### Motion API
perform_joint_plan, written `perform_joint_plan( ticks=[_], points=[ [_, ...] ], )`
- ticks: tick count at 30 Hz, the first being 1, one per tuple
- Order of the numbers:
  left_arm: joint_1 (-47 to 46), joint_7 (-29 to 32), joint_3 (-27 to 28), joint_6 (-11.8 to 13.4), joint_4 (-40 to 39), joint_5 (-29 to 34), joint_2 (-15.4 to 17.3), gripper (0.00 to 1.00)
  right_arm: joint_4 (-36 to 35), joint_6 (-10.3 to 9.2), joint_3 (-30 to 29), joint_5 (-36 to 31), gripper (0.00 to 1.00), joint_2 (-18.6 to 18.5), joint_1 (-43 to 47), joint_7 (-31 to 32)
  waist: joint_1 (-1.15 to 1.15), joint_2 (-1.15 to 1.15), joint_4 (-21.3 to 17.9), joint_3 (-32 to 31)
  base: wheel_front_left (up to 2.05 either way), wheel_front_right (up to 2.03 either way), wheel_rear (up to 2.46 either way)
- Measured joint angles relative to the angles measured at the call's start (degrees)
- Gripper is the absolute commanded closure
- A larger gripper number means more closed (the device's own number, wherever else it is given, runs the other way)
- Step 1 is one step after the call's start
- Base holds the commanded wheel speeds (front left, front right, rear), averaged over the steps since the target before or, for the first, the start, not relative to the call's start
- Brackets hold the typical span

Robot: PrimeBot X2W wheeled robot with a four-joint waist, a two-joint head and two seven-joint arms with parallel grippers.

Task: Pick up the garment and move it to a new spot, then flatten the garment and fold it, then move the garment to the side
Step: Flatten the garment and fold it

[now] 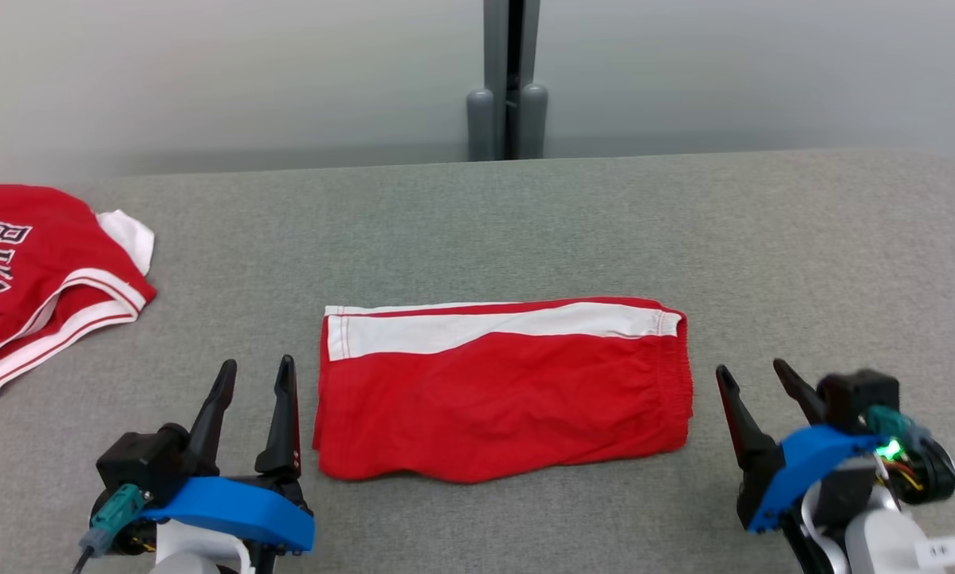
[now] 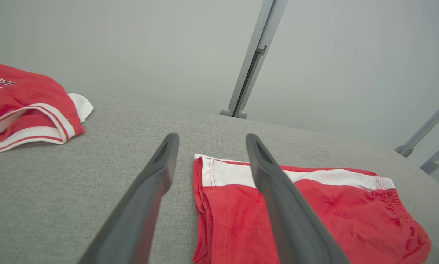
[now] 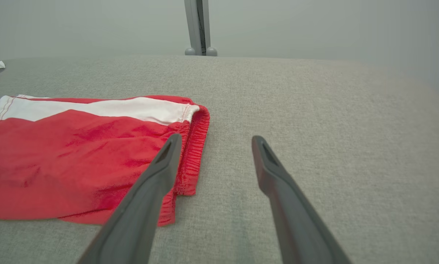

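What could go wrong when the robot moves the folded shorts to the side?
1. The shorts lie in stacked layers. A pinch by the open left gripper or right gripper that catches only the top layer may undo the fold.
2. The grippers stand at opposite ends of the shorts. An uneven lift could let the middle sag and wrinkle.
3. The jersey lies at the far left. Shorts moved that way might land on it.

Two red garments (image 1: 501, 399) (image 1: 39, 271), two claws (image 1: 258, 361) (image 1: 749, 366), one table (image 1: 525, 231).
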Motion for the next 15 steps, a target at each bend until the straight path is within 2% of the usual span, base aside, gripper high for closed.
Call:
perform_joint_plan(
  ticks=[9,15],
  points=[
    [1.0,-0.2,0.5,0.6,-2.4,2.4,-1.3,0.0,17.0,0.0,0.2,-1.8,0.0,0.0,-11.5,8.8,0.0,0.0,3.3,1.2,0.0,0.0,0.0],
    [0.9,-0.2,0.6,0.5,-1.8,3.2,-2.0,0.0,26.6,0.0,0.6,2.0,0.0,0.0,-16.6,10.8,0.01,0.0,5.6,2.4,0.0,0.0,0.0]
  ],
)
